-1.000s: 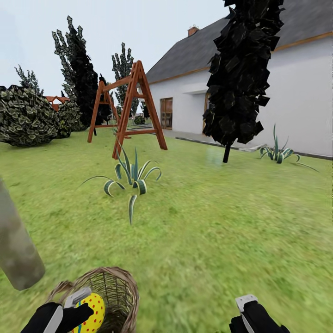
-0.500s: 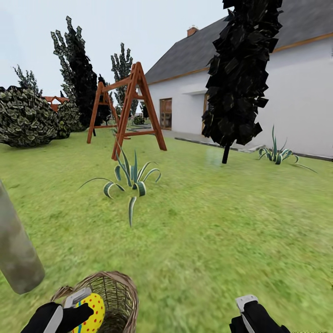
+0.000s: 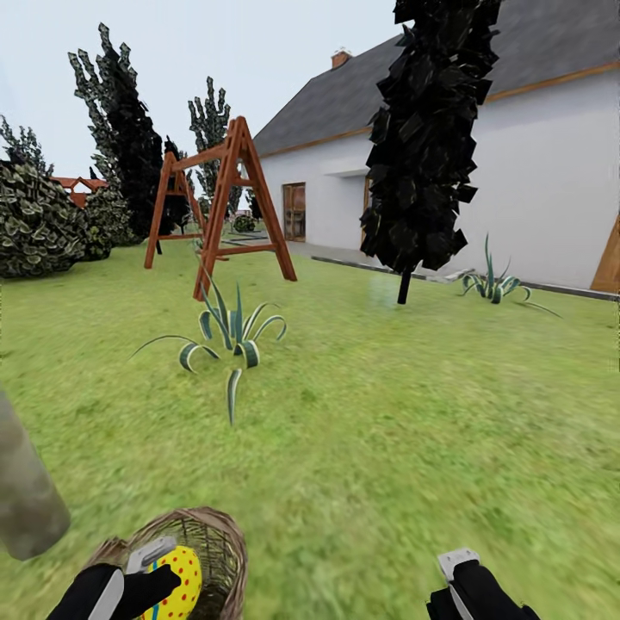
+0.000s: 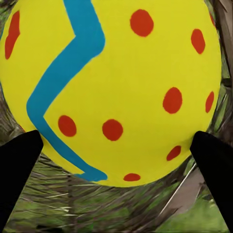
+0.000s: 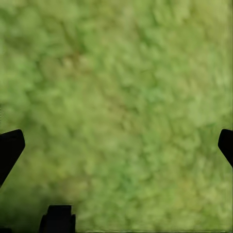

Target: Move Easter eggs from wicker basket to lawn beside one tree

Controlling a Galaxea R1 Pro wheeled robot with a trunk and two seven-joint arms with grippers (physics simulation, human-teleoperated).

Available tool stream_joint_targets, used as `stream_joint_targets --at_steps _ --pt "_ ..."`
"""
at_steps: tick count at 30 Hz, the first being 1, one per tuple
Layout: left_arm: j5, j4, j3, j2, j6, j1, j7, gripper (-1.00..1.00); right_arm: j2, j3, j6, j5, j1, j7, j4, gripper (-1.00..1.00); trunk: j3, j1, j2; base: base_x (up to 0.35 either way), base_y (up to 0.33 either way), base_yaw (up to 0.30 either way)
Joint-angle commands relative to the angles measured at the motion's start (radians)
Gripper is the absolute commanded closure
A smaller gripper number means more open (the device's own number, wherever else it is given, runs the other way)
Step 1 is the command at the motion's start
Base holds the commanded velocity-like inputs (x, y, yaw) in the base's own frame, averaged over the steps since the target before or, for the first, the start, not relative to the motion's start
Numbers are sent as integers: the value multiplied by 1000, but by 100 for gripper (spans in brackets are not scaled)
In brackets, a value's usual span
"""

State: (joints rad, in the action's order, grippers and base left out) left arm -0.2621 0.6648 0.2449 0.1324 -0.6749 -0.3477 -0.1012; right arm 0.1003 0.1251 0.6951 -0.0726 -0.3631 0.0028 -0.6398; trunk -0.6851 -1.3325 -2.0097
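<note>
Left gripper holds one Easter egg, yellow with red dots and a blue zigzag band. In the left wrist view the egg sits squarely between the two black fingertips, which press against its lower flanks on either side; jaws parted by the egg's width and clamped on it. The egg is raised over the mouth of the wicker basket, with the weave visible directly behind and below it. The basket stands on the lawn at the near edge of the head view, just beside a pale grey-green mottled trunk at the left edge. Basket interior is partly hidden by the gripper and egg; cannot tell how many eggs lie inside. Right gripper hangs over bare grass, fingertips wide apart, nothing between them. Farther off on the lawn: a striped spiky plant, a wooden swing frame, a black conifer, a white house.
</note>
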Motion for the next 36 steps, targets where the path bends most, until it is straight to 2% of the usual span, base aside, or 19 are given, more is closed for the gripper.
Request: stream_joint_targets --at_steps 1,2,4,7,9,12,14,36 --pt "2 -1 4 0 12 0 -5 100 1 5 6 -7 0 0 -1 -100 2 5 7 -330 4 0" --pt "2 -18 2 0 77 0 -4 100 1 5 5 -7 0 0 -1 -100 5 9 14 -270 1 0" --pt "2 -66 1 0 157 0 -2 100 1 5 6 -9 0 0 -1 -100 12 16 28 -97 1 0" --pt "-1 -72 3 4 174 0 -5 100 1 5 6 -8 0 0 -1 -100 21 28 49 -17 0 0" --pt "-1 -70 3 5 158 0 -8 100 1 5 6 -8 0 0 -1 -100 27 35 63 -2 0 0" --pt "1 -40 3 8 38 0 -8 100 1 4 6 -5 0 0 -1 -100 37 47 84 0 0 0" --pt "2 -34 3 4 14 0 -6 100 1 4 6 -5 0 0 -1 -100 43 55 98 0 0 0" --pt "3 -33 1 0 12 0 -5 100 1 4 6 -5 0 0 -1 -100 112 139 252 -40 0 0"
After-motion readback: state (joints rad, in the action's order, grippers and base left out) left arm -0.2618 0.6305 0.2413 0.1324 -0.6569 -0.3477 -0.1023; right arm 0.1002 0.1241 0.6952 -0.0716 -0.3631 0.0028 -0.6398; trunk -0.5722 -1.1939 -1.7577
